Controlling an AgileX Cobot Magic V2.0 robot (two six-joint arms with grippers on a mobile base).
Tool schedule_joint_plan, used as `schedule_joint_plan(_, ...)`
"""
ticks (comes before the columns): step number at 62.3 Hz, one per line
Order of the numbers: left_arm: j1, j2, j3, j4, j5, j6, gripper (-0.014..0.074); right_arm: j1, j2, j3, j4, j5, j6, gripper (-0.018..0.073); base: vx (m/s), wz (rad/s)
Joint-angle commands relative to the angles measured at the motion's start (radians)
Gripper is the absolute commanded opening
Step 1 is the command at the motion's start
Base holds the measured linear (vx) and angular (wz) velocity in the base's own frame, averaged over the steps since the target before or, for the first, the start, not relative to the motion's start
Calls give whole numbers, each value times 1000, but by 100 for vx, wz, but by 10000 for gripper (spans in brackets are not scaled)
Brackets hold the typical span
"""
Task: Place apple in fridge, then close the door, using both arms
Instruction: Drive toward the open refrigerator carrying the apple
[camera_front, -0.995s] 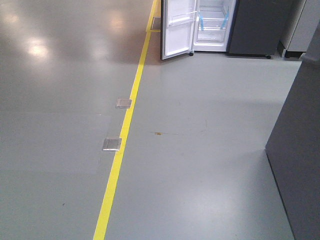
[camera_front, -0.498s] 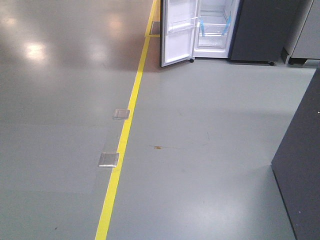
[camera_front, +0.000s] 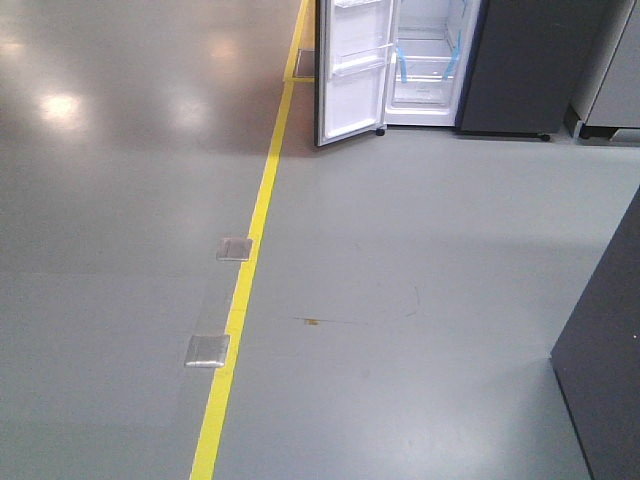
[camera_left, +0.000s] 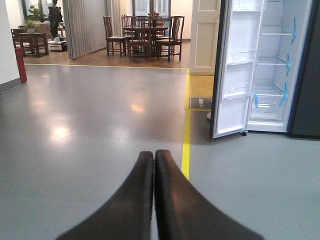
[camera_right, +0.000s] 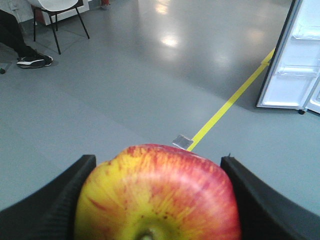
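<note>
Low in the right wrist view, the right claw (camera_right: 157, 200) is clamped on the apple (camera_right: 157, 180). A black finger presses each flank of the red-and-yellow fruit, which fills the bottom of the frame. In the left wrist view, the left claw (camera_left: 153, 167) holds nothing; its two dark fingers lie together along their length, pointing out over bare floor.

Outward from both, open grey floor lies between the robot and the fridge (camera_left: 272, 75), which stands at the upper right of the left wrist frame, well apart from either claw. Its door (camera_left: 235, 75) hangs wide, showing its white inner face and clear bins, with glass shelves and blue tape strips inside.

So the apple is in hand and the fridge is open, but nothing of the placing has begun. As I judge it, what is left is the approach, setting the apple on a shelf, letting go, and swinging the door shut, which would suit the free left claw.

The front view shows neither claw nor the apple. It does show the yellow line (camera_front: 245, 290) running up toward the door's foot, two metal floor plates (camera_front: 207, 350) beside it, and a dark cabinet (camera_front: 610, 360) at the right edge. Only the right wrist view shows the apple, and it also catches a chair (camera_right: 55, 10) and someone's shoe (camera_right: 32, 60) at the upper left. The left wrist view alone shows a dining table (camera_left: 145, 32) with chairs in the far room.
</note>
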Motion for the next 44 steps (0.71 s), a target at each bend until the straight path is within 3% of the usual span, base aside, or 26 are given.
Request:
schedule_joint_plan(1,-4,-16,28,-5,-79,-6,-6,-2,-25,-22,44,-10,-10,55,24,-4)
schedule_joint_plan(44,-4,-16,28,-5,-79,-6,-6,-2,-25,-22,44,-10,-10,55,22,-4)
